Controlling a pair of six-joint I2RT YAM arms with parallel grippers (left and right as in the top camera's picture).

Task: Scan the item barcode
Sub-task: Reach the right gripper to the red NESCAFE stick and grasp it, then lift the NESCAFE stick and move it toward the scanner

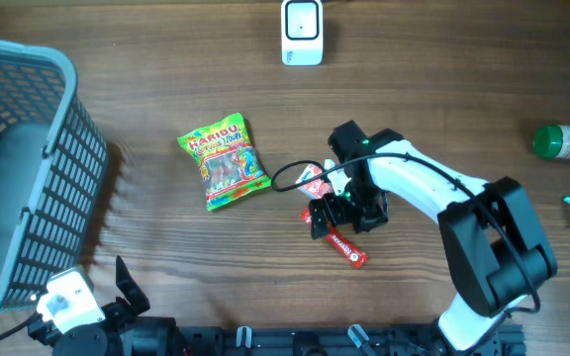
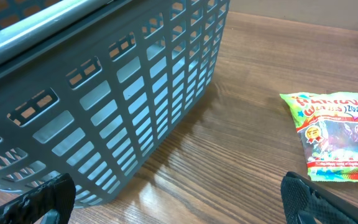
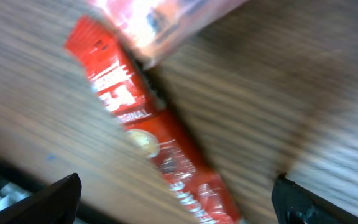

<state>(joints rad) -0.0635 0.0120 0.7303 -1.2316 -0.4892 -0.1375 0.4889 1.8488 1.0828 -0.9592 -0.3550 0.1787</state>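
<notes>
— Two tools, both spread, holding nothing. My right tool (image 3: 182, 200) hangs over the red stick (image 3: 148, 140), which lies flat on the counter (image 1: 166, 257).
— And the left tool (image 2: 182, 199)?
— Down by the basket (image 2: 135, 93), fingers apart.
— Scanned?
— I judge not: the scanner (image 1: 302, 32) sits at the far edge, well apart from the stick. Pickup, carry and scan are all left.

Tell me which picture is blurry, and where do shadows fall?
Right wrist view: smeared by motion, the red sachet streaked and its print soft. Left wrist view: sharp, the basket throwing a soft shadow on the table. Overhead view: crisp, evenly lit.
</notes>
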